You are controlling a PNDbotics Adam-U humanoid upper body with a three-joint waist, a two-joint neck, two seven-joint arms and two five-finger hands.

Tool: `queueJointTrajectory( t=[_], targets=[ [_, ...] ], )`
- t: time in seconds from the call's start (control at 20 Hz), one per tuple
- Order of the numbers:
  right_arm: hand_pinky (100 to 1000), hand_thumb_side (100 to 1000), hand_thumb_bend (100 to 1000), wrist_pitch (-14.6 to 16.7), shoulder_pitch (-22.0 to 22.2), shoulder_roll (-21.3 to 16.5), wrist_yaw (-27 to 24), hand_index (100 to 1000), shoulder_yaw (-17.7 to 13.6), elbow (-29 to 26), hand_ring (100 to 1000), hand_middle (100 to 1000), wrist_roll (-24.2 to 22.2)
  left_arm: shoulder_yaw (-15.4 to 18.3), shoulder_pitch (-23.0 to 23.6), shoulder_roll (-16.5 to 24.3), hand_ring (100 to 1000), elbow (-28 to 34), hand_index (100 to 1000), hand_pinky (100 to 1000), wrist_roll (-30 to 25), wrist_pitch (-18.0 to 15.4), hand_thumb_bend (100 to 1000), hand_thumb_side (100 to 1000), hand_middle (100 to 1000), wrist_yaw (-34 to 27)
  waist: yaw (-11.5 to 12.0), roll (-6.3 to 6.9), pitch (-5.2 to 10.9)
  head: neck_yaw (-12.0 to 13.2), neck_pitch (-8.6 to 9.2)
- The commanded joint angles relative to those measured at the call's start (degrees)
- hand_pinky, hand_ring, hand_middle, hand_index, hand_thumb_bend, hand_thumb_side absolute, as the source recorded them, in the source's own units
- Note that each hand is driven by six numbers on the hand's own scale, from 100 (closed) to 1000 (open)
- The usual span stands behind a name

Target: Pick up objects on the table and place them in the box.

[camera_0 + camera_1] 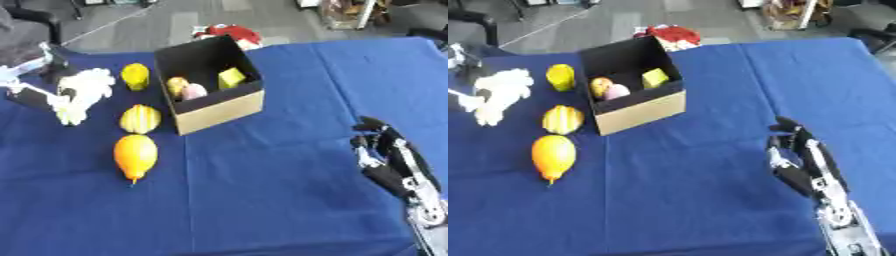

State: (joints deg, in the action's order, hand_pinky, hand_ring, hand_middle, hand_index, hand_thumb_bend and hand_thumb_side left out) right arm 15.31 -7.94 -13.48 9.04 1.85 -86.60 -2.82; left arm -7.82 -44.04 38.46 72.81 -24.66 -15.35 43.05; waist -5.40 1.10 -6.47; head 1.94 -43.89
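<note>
A robot's right hand (802, 155) rests near the counter's (262, 200) near right corner, its black fingers (785, 127) relaxed and slightly spread, holding nothing. Toward the near left side of the blue-covered counter lies an orange fruit (136, 155) with a small stem end pointing at the near edge. Just beyond it sits a yellow striped fruit (140, 119), close beside the near left corner of a cardboard box (219, 110). The open box stands at an angle toward the middle of the far edge, its dark interior holding a pink egg-shaped object (194, 91), an orange-brown rounded object (178, 85) and a yellow-green block (232, 77). Left of the box, near the far edge, stands a yellow cup-like object (136, 76). By the counter's far left edge, the robot's left hand (80, 94) hangs holding a white, bumpy object, beside the yellow object.
</note>
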Motion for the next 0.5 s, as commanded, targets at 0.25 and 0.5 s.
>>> queueJointTrajectory(
  t=[0.25, 0.5],
  targets=[
    [750, 285, 100, 0.18, -0.37, -0.51, 0.05, 884, 0.7, -0.31, 670, 737, -0.75, -1.14, -9.97, -7.39, 445, -3.64, 562, 569, 3.23, 0.37, 137, 142, 399, 4.25, -1.07, -0.1, 1.22, 1.18, -0.23],
    [750, 282, 100, 0.27, -1.03, 0.01, -0.22, 884, 1.05, -0.34, 670, 737, -1.22, -2.66, -17.18, -14.95, 465, -11.13, 589, 593, 4.08, 2.92, 157, 151, 423, 8.87, -1.96, -0.68, 0.56, 2.05, -0.23]
  ],
)
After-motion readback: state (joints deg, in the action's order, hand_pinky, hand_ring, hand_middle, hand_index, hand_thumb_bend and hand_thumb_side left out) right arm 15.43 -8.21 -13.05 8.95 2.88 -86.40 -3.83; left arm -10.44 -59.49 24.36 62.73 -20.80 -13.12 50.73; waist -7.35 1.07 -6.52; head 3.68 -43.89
